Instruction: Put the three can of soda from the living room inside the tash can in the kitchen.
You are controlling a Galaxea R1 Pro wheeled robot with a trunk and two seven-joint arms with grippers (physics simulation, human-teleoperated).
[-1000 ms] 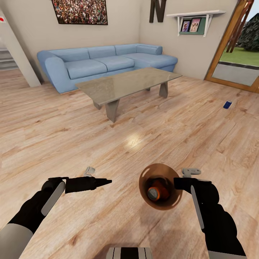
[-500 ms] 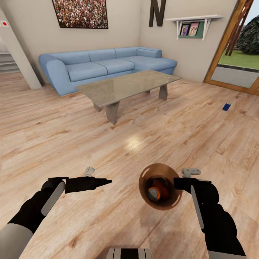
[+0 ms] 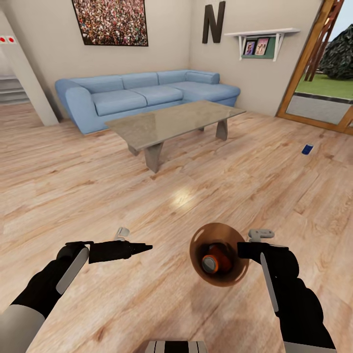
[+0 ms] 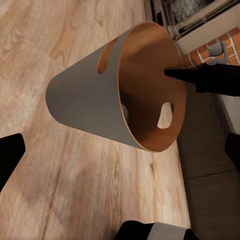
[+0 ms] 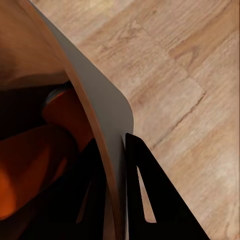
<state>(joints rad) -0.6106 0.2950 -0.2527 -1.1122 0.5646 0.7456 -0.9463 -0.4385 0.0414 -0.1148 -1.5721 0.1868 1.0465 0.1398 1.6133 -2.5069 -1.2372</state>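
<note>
My right gripper is shut on the rim of the brown tash can and holds it above the wood floor. In the right wrist view its fingers pinch the bin's wall from both sides. An orange can of soda with a silver end lies inside the bin, and orange can surface also shows in that view. A dark blue can lies on the floor at the far right. My left gripper hovers left of the bin, open and empty, its fingers spread wide.
This is the living room. A low grey-topped coffee table stands ahead, with a light-blue corner sofa behind it. A wood-framed glass door is at the far right, near the blue can. Wood floor spreads between me and the table.
The whole head view has shifted a little, so sofa, table and blue can sit slightly lower in the picture. Both arms and the held bin keep the same pose.
</note>
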